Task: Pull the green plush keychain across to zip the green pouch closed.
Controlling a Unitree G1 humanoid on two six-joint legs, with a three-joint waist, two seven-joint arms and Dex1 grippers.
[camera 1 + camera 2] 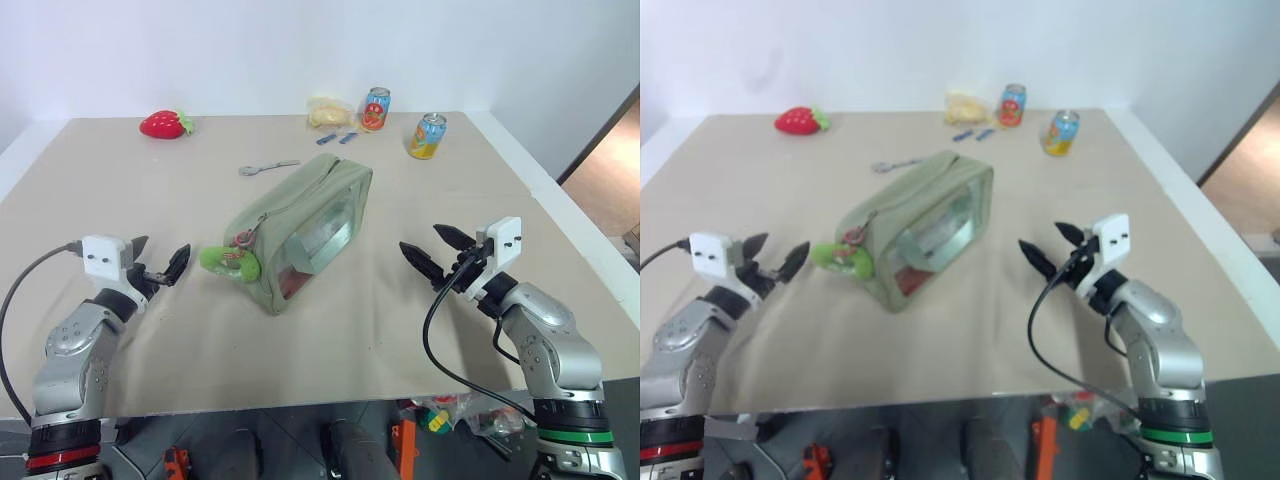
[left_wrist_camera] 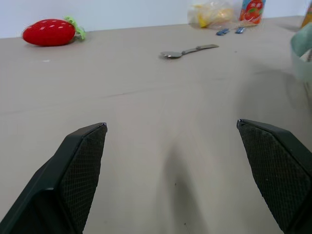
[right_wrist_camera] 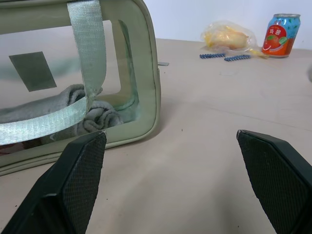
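Near edge: left gripper [image 1: 162, 263] and right gripper [image 1: 432, 250], both spread wide, grasping nothing | Mid-table: one boxy sage-green fabric pouch [image 1: 300, 232], soft, light; one fuzzy lime-green plush keychain [image 1: 229, 261] at its near end, squashy, likely best pinched | Far edge: one red strawberry toy [image 1: 164, 124], two drink cans [image 1: 376, 108]

No legible text anywhere; red drink can [image 3: 278, 34] bears white characters, too small to read.
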